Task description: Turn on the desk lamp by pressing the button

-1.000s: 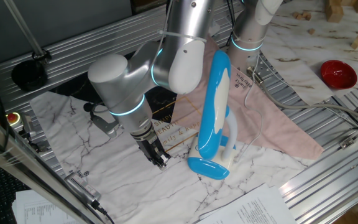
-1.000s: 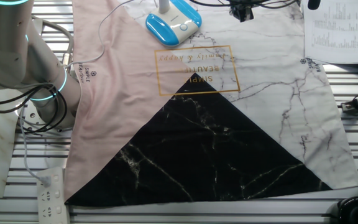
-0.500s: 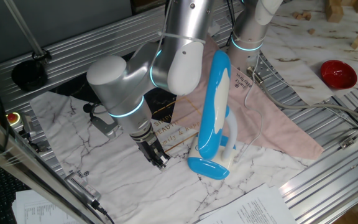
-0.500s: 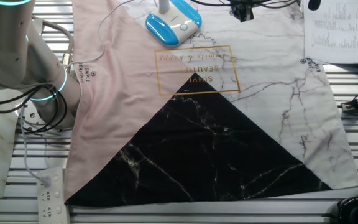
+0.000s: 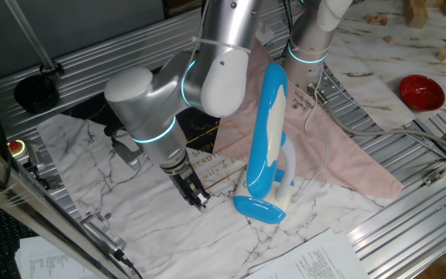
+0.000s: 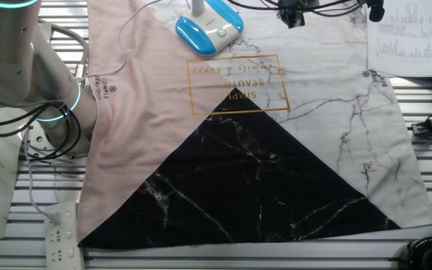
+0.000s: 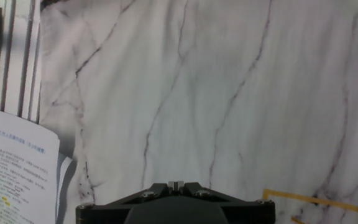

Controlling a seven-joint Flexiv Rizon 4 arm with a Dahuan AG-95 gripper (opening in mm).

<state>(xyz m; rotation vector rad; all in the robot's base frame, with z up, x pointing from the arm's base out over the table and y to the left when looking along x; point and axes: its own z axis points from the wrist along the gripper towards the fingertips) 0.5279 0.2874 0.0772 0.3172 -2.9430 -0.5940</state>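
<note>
The glossy bright-blue and white plastic folding desk lamp stands on the marble-printed cloth, toward the bench edge where the printed paper sheets lie. Its long rounded oblong head is raised nearly upright, its white looped neck curls behind it, and its oval blue base rests on the cloth just beyond the gold-lined square of lettering. In the other fixed view a small round button shows on the white top of that base.

The silver robot arm with glowing cyan rings bends down over the cloth, and its black two-finger gripper points down at the white marble part, just beside the lamp base but apart from it. Its tips sit close over the cloth; I cannot tell whether they touch it. The fingers are closed: the tips run together into one dark shape in the fixed view, and the hand view shows the black housing at the bottom of the picture, with veined white cloth ahead, one printed sheet at its left and a gold line at its lower right.

The pink section of cloth spreads behind the lamp toward the far edge. A glossy red bowl sits well apart near the far right corner of the bench
</note>
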